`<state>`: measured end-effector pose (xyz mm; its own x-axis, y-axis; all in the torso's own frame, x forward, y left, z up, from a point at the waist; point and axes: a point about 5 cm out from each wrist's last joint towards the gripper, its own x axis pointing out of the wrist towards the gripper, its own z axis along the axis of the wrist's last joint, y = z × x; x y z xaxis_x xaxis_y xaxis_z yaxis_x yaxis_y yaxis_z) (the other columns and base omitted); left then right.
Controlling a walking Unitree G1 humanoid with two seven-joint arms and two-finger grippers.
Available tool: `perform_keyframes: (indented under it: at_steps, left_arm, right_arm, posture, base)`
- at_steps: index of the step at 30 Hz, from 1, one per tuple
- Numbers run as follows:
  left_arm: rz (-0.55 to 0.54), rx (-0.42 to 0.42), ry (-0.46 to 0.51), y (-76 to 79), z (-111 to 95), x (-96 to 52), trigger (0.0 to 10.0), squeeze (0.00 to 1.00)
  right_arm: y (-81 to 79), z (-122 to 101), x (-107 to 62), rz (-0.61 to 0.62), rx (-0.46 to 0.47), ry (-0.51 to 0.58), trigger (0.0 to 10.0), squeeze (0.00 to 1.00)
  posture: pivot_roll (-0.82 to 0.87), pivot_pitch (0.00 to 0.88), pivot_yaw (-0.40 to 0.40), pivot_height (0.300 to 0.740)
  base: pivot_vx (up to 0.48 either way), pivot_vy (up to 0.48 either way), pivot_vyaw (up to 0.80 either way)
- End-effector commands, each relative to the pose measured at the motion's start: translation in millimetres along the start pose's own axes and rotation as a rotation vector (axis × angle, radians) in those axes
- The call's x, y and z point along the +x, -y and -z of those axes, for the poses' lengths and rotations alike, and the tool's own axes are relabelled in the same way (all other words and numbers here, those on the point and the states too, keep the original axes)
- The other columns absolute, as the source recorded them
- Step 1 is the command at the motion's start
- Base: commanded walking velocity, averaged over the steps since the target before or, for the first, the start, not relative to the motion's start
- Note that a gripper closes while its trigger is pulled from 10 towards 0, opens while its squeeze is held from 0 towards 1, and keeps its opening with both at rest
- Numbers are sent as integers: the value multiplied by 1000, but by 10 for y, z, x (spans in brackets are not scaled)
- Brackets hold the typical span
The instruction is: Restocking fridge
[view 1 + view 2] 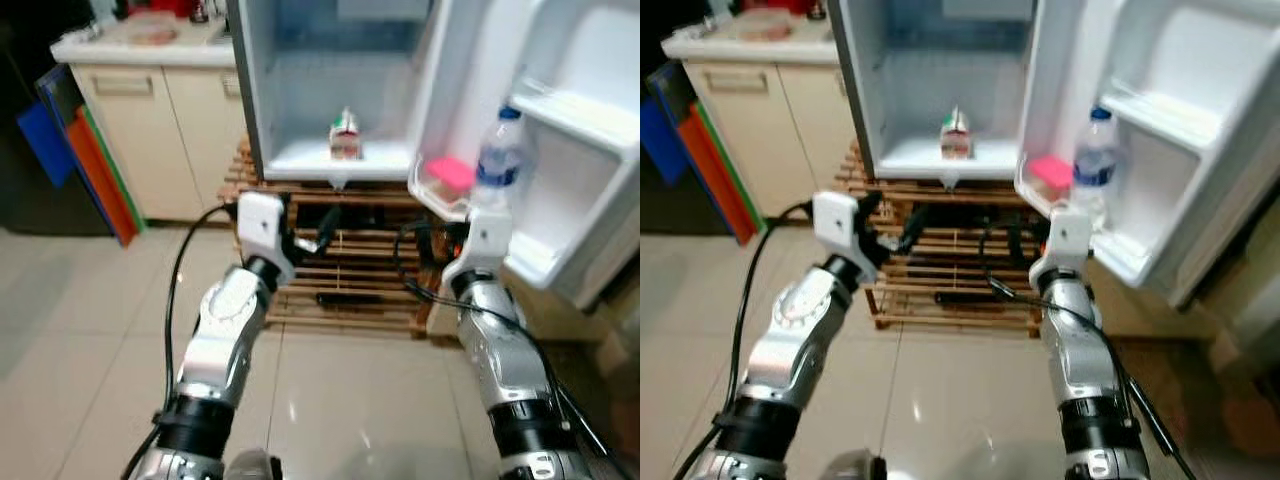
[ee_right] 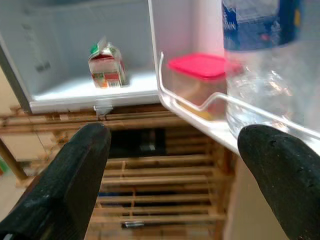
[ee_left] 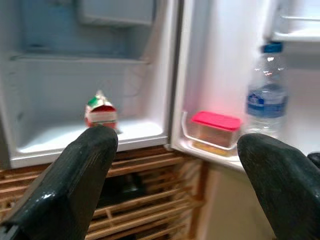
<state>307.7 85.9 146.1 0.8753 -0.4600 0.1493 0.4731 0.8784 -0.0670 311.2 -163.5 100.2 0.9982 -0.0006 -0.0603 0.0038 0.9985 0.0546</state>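
White fridge walls are framing a small carton that is standing upright on the bottom shelf, alone and near the front edge. On the open door, a red-lidded box is sitting in the lower door tray, with a water bottle standing upright just beside it. Both arms are reaching toward the fridge above a wooden rack that is carrying it. The left hand is spreading its 2 fingers wide, pinching nothing, and facing the carton and box from well apart. The right hand is likewise spread and empty, hovering near the bottle and box.

The bottle is looking full, so it is likely handling heavy for its size, with thin, smooth plastic that may slip or dent; a grip across the labelled middle seems safest. The carton is probably light and easily crushed, best taken across its flat sides below the gabled top. A tabletop is sitting to the left.
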Motion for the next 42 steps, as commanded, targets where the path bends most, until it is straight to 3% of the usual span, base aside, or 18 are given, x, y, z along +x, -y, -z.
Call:
perform_keyframes:
  at_steps: [1, 7, 11, 12, 17, 21, 22, 23, 24, 25, 27, 28, 29, 31, 32, 37, 41, 42]
  left_arm:
    - [-2, 5, 8, -36, -37, 2, 10000, 0]
    - [-1, 5, 10, -37, -34, -2, 10000, 0]
    - [-9, 1, 17, -42, -37, -10, 10000, 0]
    - [-14, 3, 16, -58, -36, -17, 10000, 0]
    - [-18, 1, 10, -83, -30, -22, 10000, 0]
    - [-14, 19, -25, -90, 24, -4, 10000, 0]
    - [-14, 19, -25, -90, 24, -4, 10000, 0]
    - [-29, 85, -137, -134, 192, 5, 10000, 0]
    - [-40, 131, -223, -166, 319, -4, 10000, 0]
    - [-40, 131, -223, -166, 319, -4, 10000, 0]
    - [-69, 200, -403, -253, 571, -68, 10000, 0]
    - [-69, 200, -403, -253, 571, -68, 10000, 0]
    - [-103, 188, -625, -370, 927, -261, 10000, 0]
    - [-103, 189, -748, -419, 1135, -425, 10000, 0]
    - [-103, 189, -748, -419, 1135, -425, 10000, 0]
    - [-31, 219, -879, -381, 1397, -652, 10000, 0]
    - [57, 267, -878, -271, 1440, -630, 10000, 0]
    - [57, 267, -878, -271, 1440, -630, 10000, 0]
  right_arm:
    - [-23, -35, 11, -25, 1, 7, 10000, 0]
    - [-10, 123, -66, -87, -26, -75, 10000, 0]
    - [-5, 429, -261, -248, -54, -224, 10000, 0]
    - [89, 727, -465, -328, -100, -393, 10000, 0]
    - [488, 1268, -903, -354, -216, -761, 10000, 0]
    - [778, 1398, -999, -254, -281, -881, 10000, 0]
    - [778, 1398, -999, -254, -281, -881, 10000, 0]
    - [1083, 1362, -960, -114, -435, -912, 10000, 0]
    - [1243, 1327, -951, -43, -530, -927, 10000, 0]
    - [1243, 1327, -951, -43, -530, -927, 10000, 0]
    - [1461, 1246, -936, 68, -643, -931, 10000, 0]
    - [1461, 1246, -936, 68, -643, -931, 10000, 0]
    - [1660, 1053, -823, 227, -685, -858, 10000, 0]
    - [1735, 871, -686, 318, -693, -768, 10000, 0]
    - [1735, 871, -686, 318, -693, -768, 10000, 0]
    - [1784, 365, -307, 461, -671, -499, 10000, 0]
    - [1668, -113, 24, 495, -625, -237, 10000, 0]
    - [1668, -113, 24, 495, -625, -237, 10000, 0]
  posture:
    - [-61, 0, -6, 726]
    - [-61, 0, -8, 726]
    - [-61, 0, -11, 726]
    - [-57, 0, -13, 726]
    - [-61, 0, -9, 726]
    - [-66, 0, -4, 726]
    - [-66, 0, -4, 726]
    - [-68, 0, -1, 726]
    - [-70, 0, 1, 726]
    - [-70, 0, 1, 726]
    - [-71, 0, 6, 726]
    - [-71, 0, 6, 726]
    - [-72, 0, 12, 726]
    - [-72, 0, 16, 726]
    - [-72, 0, 16, 726]
    - [-80, 0, 23, 726]
    - [-94, 0, 32, 726]
    - [-94, 0, 32, 726]
  base:
    - [270, -394, 0]
    - [296, -346, 0]
    - [76, -85, 0]
    - [0, 0, 0]
    - [0, 0, 0]
    - [0, 0, 0]
    - [0, 0, 0]
    - [0, 0, 0]
    - [0, 0, 0]
    - [0, 0, 0]
    - [0, 0, 0]
    - [0, 0, 0]
    - [0, 0, 0]
    - [0, 0, 0]
    - [0, 0, 0]
    - [0, 0, 0]
    - [0, 0, 0]
    - [0, 0, 0]
